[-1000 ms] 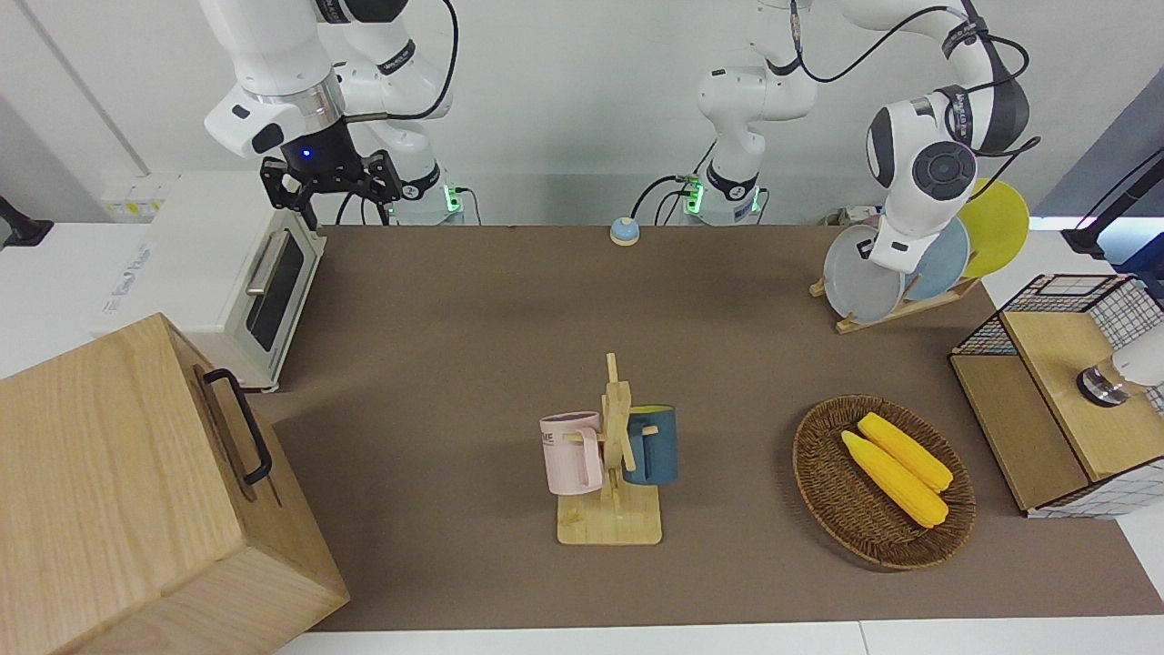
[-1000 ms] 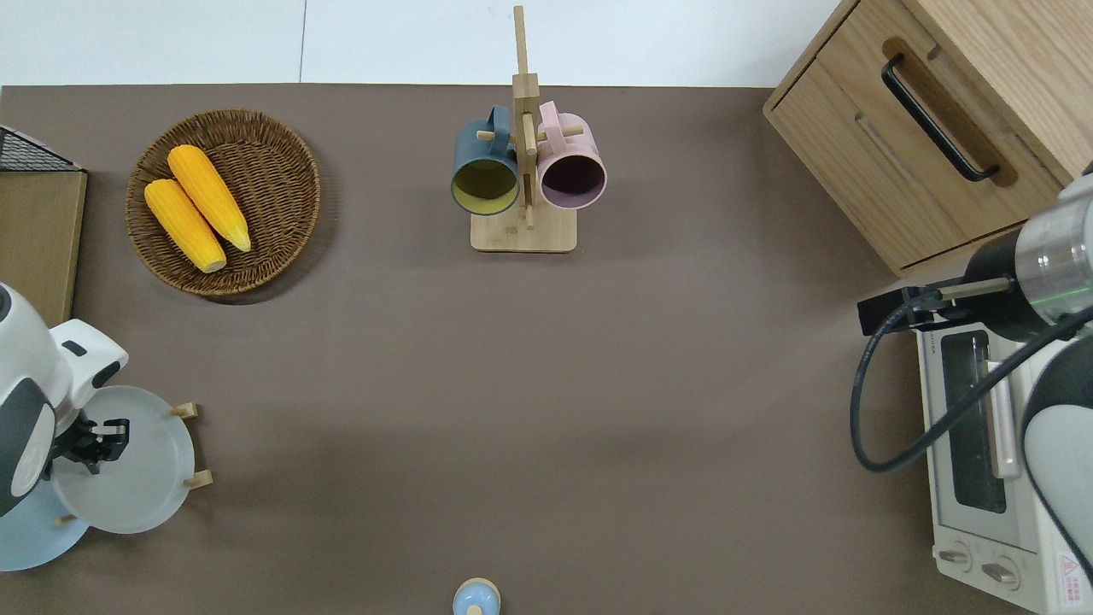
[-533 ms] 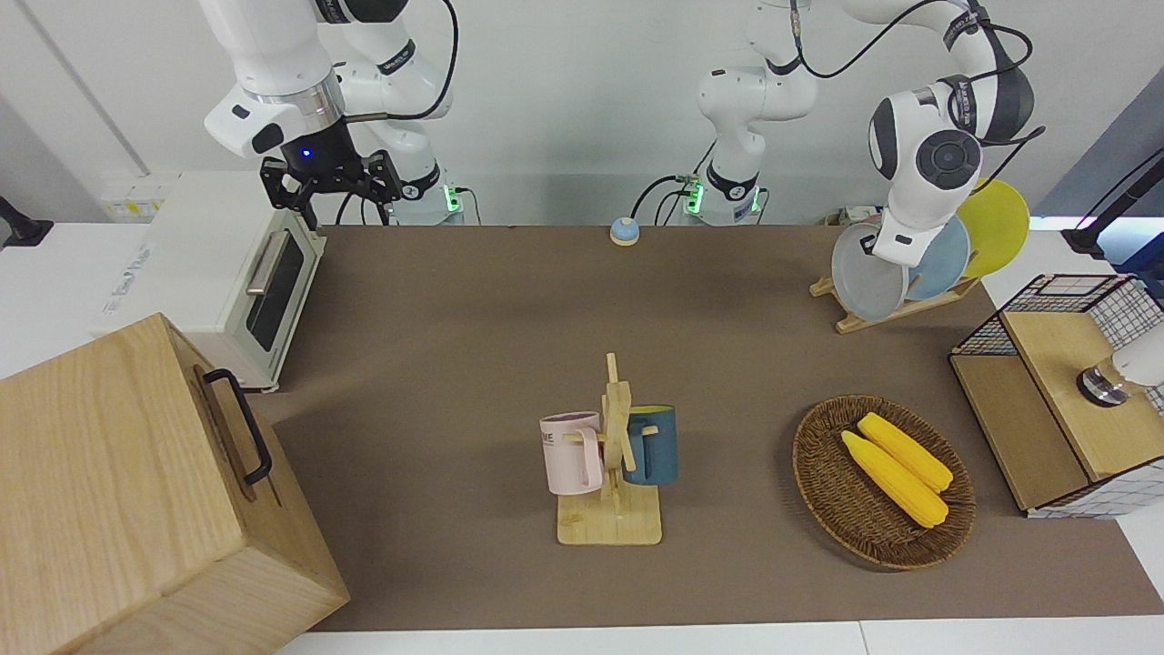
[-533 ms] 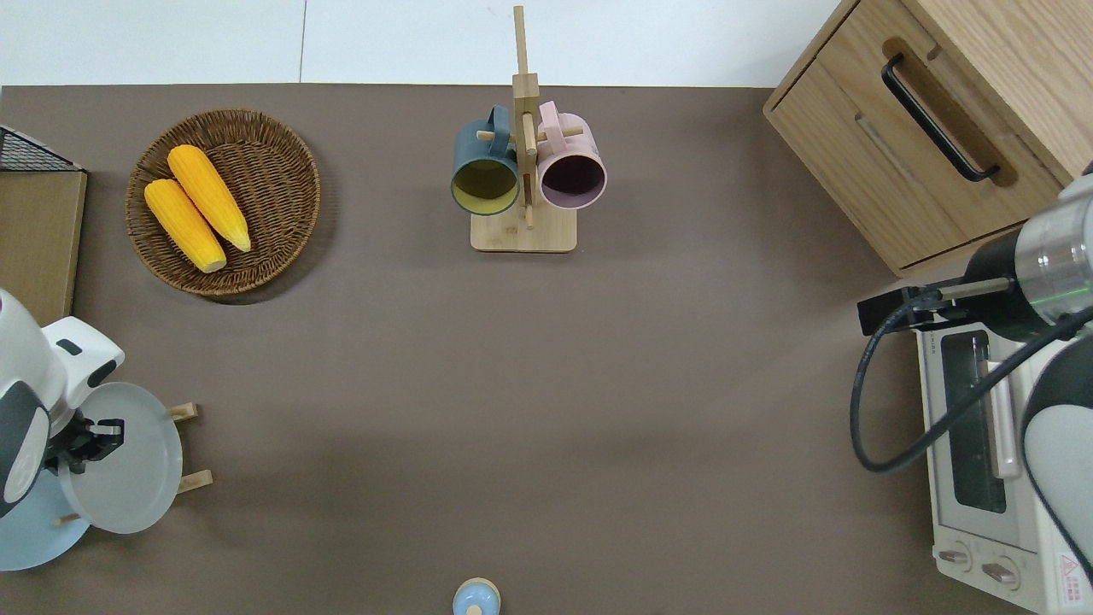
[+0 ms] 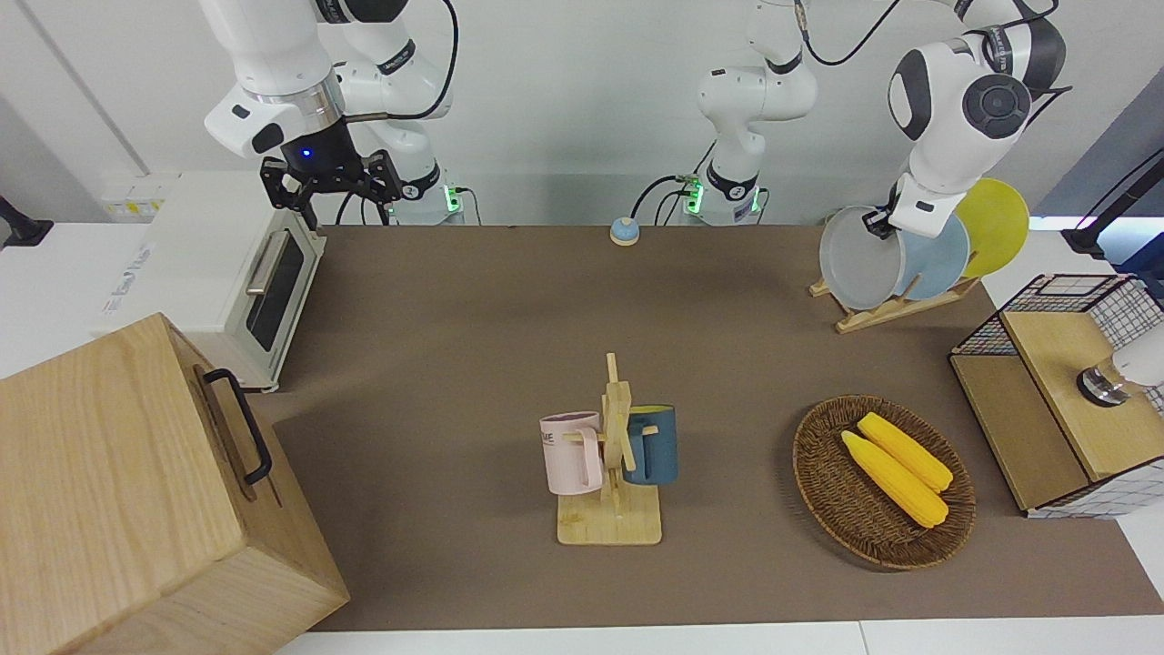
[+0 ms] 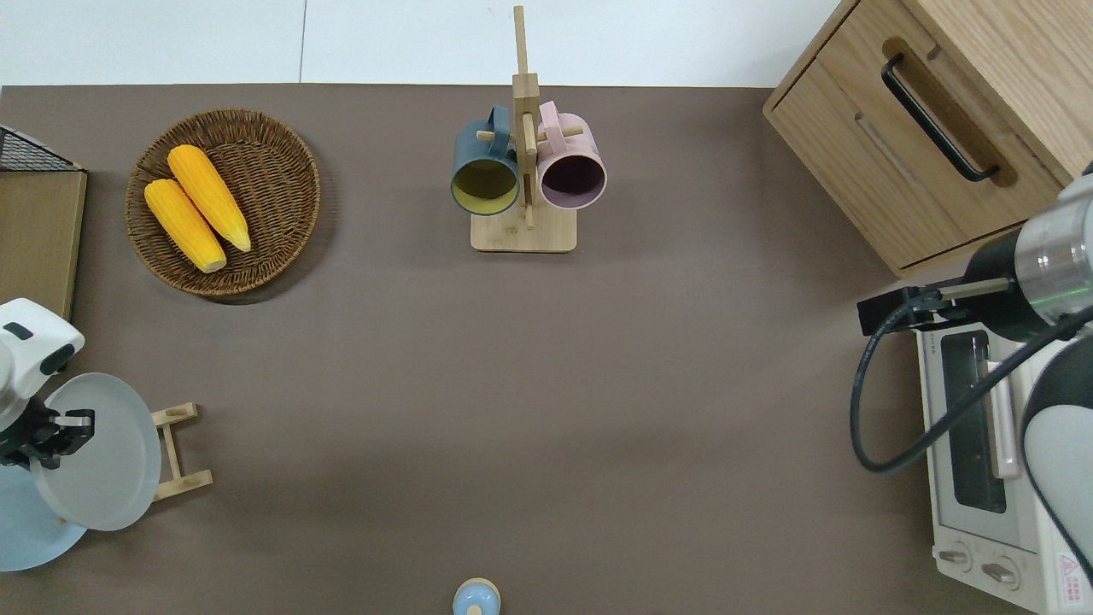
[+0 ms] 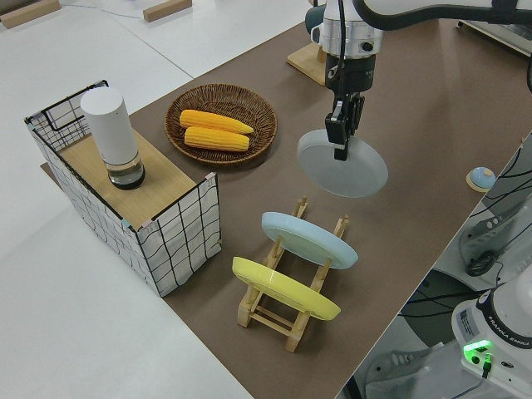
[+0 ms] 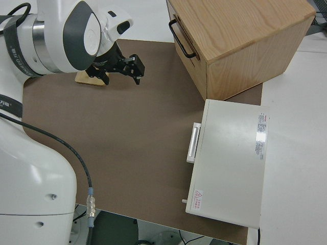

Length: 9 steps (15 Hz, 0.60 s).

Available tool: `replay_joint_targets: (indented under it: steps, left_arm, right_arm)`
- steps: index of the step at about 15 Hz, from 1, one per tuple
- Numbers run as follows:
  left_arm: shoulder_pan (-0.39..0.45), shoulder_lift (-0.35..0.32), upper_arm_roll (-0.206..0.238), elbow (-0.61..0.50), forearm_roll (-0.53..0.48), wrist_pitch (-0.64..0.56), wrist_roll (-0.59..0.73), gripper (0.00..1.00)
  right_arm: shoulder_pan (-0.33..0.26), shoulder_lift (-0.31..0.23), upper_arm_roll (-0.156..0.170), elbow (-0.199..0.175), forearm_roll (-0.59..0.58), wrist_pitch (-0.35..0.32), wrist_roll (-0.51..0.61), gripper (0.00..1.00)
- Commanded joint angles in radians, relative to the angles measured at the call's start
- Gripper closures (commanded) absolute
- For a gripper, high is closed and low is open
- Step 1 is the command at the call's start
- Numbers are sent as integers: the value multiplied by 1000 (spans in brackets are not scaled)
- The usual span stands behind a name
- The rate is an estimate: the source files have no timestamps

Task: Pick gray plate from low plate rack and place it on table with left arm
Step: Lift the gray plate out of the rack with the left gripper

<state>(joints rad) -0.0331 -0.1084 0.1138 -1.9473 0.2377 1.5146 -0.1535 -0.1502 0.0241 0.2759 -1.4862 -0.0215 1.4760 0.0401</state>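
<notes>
Overhead view: the left gripper (image 6: 53, 430) grasps the gray plate (image 6: 107, 461) by its rim, fingers pinched on the edge. The plate hangs in the air, tilted, over the end of the low plate rack (image 6: 175, 453) that points toward the table's middle. The left side view shows the gray plate (image 7: 349, 166) lifted clear of the low plate rack (image 7: 287, 299), with the left gripper (image 7: 341, 137) pointing down onto the rim's upper part. Two plates sit in the rack's slots: a light blue plate (image 7: 307, 239) and a yellow plate (image 7: 283, 287), both leaning. On the table (image 6: 546, 384), a wicker basket (image 6: 273, 222) holding two corn cobs (image 6: 196, 209) lies farther from the robots than the rack. A mug stand (image 6: 523, 171) with a blue mug (image 6: 485, 171) and a pink mug (image 6: 572, 169) stands near the table's middle, at the edge farthest from the robots. The right arm is parked; its gripper (image 5: 332, 186) shows spread fingers holding nothing.
</notes>
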Motion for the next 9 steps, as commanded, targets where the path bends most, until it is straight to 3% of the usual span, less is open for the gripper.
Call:
replay_joint_targets:
  steps: [1, 4, 9]
  left_arm:
    - [1, -10, -6, 8, -147, -28, -12, 1000]
    - [9, -11, -11, -37, -324, 37, -23, 1000]
    - [-2, -74, -55, -289, -351, 298, -34, 1000]
  right_arm:
    - [-19, -3, 17, 9, -1, -14, 12, 17]
    - [-19, -3, 17, 9, -1, -14, 12, 17]
    - [-19, -3, 17, 9, -1, -14, 12, 17]
